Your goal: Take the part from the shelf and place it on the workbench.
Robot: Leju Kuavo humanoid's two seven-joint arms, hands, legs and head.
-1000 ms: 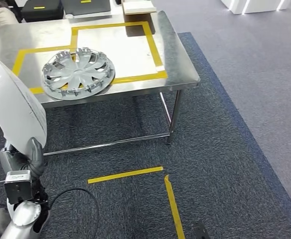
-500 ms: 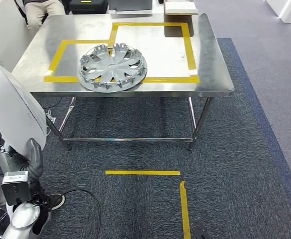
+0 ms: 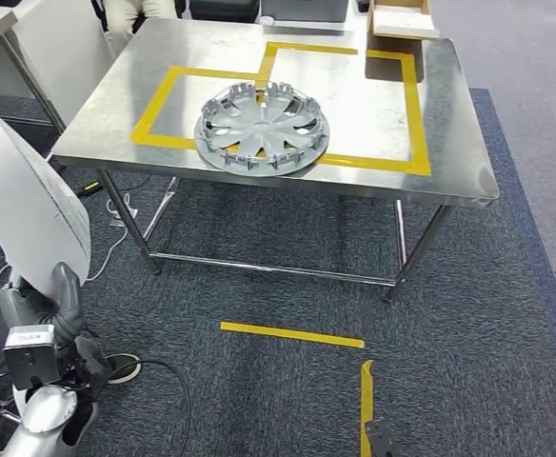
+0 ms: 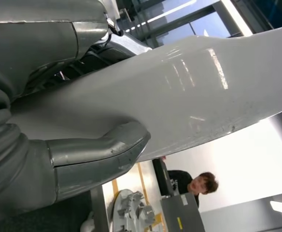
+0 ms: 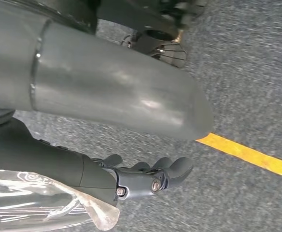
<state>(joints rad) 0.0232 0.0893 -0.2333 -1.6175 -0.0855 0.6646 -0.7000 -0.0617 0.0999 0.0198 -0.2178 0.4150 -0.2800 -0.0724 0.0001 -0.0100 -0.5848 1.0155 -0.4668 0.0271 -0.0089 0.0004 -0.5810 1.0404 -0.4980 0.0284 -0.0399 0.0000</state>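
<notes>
A large white curved part (image 3: 24, 209) fills the left side of the head view. My left hand (image 3: 56, 305) grips its lower edge from below. In the left wrist view the grey thumb (image 4: 95, 154) presses against the glossy white part (image 4: 190, 92). The steel workbench (image 3: 447, 143) stands ahead, marked with yellow tape rectangles, with a silver hubcap (image 3: 262, 126) lying near its front edge. My right hand (image 5: 143, 176) hangs over the carpet, fingers stretched out and holding nothing.
A cardboard box (image 3: 399, 17) sits at the bench's far right corner. A person (image 3: 135, 9) sits behind the bench; the person (image 4: 198, 183) also appears past the part. Yellow tape strips (image 3: 291, 334) mark the carpet, and cables (image 3: 117, 367) lie near my left side.
The camera has turned left, so the bench and hubcap have slid rightwards and nearer the picture's middle. My left hand keeps the same hold on the white part.
</notes>
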